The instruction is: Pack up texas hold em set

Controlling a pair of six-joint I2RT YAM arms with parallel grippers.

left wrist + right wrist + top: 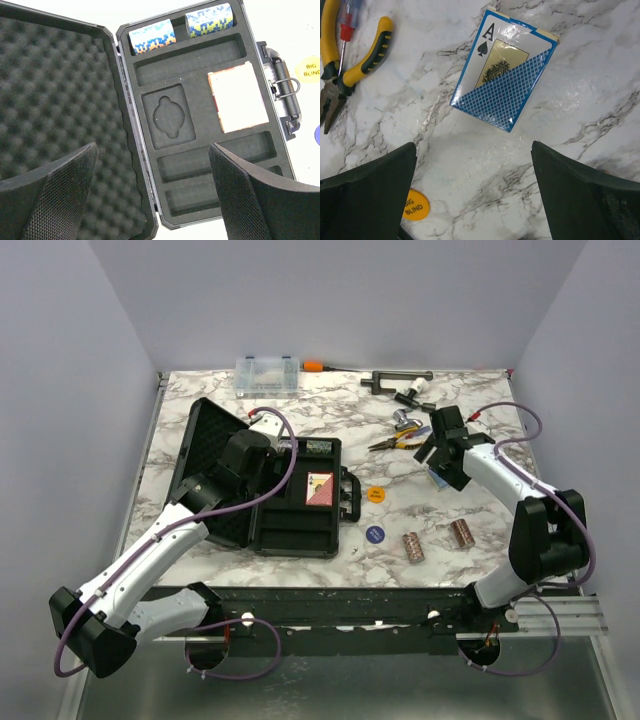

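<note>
The black case [300, 540] lies open at centre left, its foam lid [212, 455] folded out to the left. In its tray sit a red card deck [319, 490] and two chip rolls [152, 36]. My left gripper [152, 147] hovers open above the case hinge, holding nothing. To the right of the case lie an orange disc [375, 495], a blue disc [374, 534] and two brownish chip rolls [413, 545]. My right gripper [473, 145] hangs open over bare marble, just short of the blue card deck [505, 75].
Yellow-handled pliers [350, 65] lie left of the blue deck. A clear organiser box [268, 377], an orange-handled screwdriver [318, 366] and a black tool [395, 378] line the far edge. The case handle [285, 92] faces the orange disc.
</note>
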